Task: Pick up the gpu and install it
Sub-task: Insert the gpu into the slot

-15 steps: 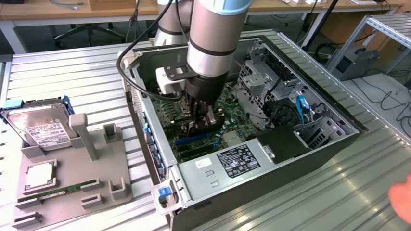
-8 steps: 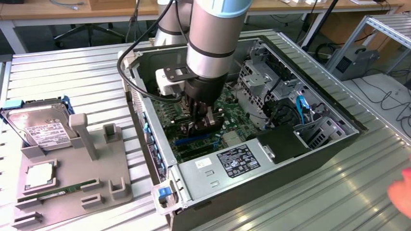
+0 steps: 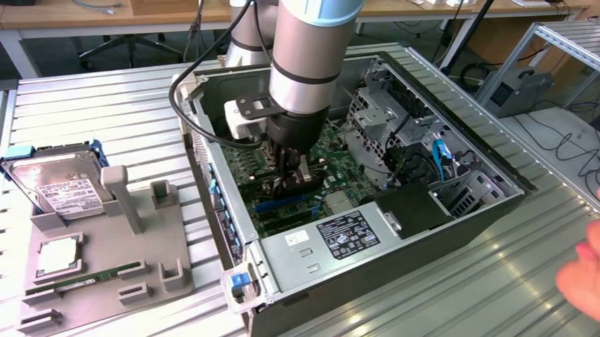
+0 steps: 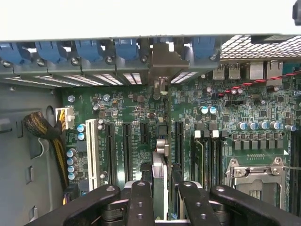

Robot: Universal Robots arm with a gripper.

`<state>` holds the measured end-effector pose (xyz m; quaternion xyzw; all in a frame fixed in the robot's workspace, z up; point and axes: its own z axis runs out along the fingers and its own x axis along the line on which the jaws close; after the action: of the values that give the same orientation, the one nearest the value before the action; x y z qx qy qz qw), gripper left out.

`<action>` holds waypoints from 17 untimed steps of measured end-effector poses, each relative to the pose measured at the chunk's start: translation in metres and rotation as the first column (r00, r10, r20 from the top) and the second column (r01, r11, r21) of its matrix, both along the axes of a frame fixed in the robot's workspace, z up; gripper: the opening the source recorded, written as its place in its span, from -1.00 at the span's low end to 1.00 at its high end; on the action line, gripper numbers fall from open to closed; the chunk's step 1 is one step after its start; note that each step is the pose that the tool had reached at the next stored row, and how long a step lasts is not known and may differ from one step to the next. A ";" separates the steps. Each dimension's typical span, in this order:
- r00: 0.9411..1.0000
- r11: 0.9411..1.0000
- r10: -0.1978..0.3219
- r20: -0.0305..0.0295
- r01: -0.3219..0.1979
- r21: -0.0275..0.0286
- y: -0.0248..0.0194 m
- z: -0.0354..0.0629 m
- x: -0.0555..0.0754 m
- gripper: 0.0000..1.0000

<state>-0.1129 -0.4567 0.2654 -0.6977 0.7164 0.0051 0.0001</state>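
My gripper [image 3: 295, 181] reaches down into the open computer case [image 3: 487, 203], just above the green motherboard [image 3: 328, 151]. In the wrist view the gripper [image 4: 162, 202] is shut on the gpu [image 4: 160, 162], which I see edge-on as a thin upright card between the black fingers [image 4: 140, 200]. The card runs away from the fingers along an expansion slot of the motherboard [image 4: 122, 108]. Its silver end bracket [image 4: 164, 63] stands against the case's rear slot openings, among the blue slot clips [image 4: 124, 49]. From the exterior view the gpu is mostly hidden behind the gripper.
On the exterior view's left a grey fixture [image 3: 103, 246] carries a silver hard drive in a blue frame [image 3: 52, 179], a processor [image 3: 58, 256] and a green RAM stick [image 3: 70, 281]. The power supply [image 3: 338, 235] fills the case's near end. A person's hand [image 3: 583, 277] is at the right edge.
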 end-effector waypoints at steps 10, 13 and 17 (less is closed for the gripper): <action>1.000 1.000 0.000 0.000 0.000 0.000 -0.0001 -0.0034 0.000 -0.47; 1.000 1.000 0.000 0.000 0.000 0.000 -0.0001 -0.0044 0.000 -0.47; 1.000 1.000 0.000 0.000 0.000 0.000 -0.0001 -0.0045 0.000 -0.47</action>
<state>-0.1130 -0.4568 0.2609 -0.6977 0.7164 0.0051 0.0001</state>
